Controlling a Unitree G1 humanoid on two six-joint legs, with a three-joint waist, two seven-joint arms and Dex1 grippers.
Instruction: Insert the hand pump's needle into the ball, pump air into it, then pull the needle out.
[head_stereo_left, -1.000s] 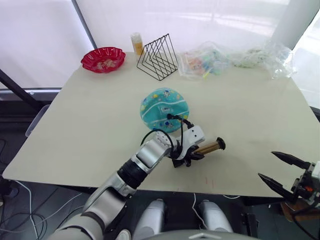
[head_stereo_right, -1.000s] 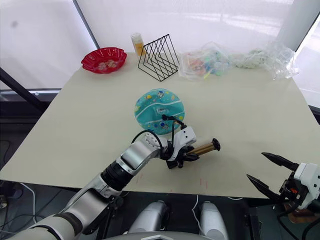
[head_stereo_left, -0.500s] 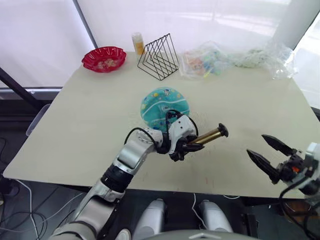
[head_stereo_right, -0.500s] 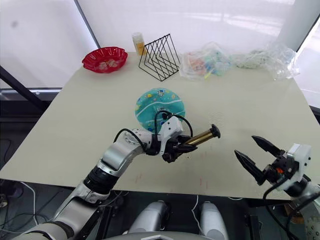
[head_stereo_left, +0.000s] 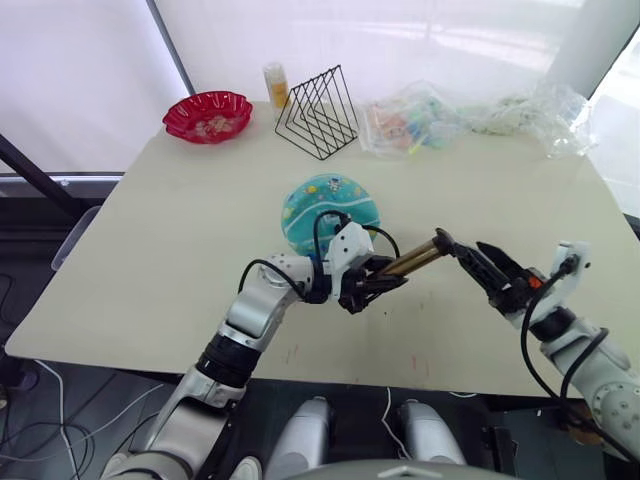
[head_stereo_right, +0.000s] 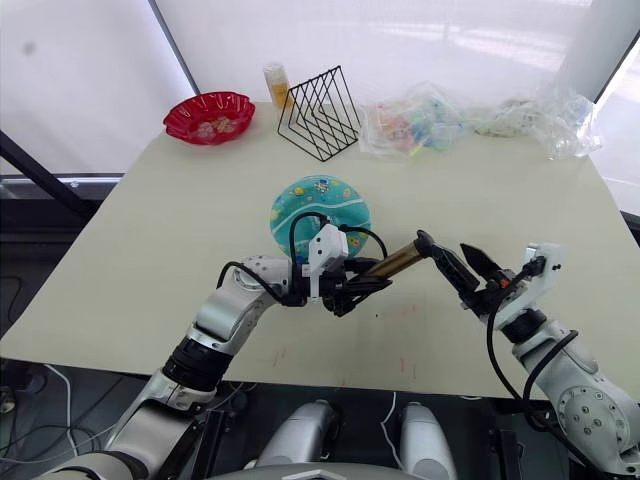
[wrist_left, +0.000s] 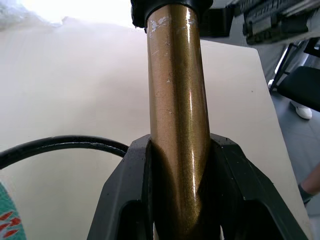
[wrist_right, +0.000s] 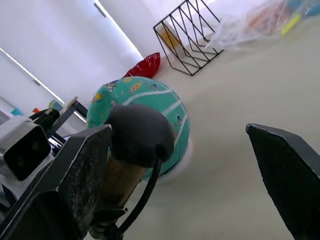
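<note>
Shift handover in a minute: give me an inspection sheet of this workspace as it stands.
Surface: beige table, a few faint red marks near the front edge.
Job's things: teal ball rests mid-table; hand pump held above the table, its black hose looping by the ball. Needle: cannot tell.
Clutter: red dish, small yellow bottle, black wire rack, clear plastic bags along the far edge.
Grippers: left gripper shut on the pump's barrel; right gripper open, fingers at the pump's black end cap.
Cables: black cables along both wrists.
Surroundings: white window wall behind, dark floor beside the table.
</note>
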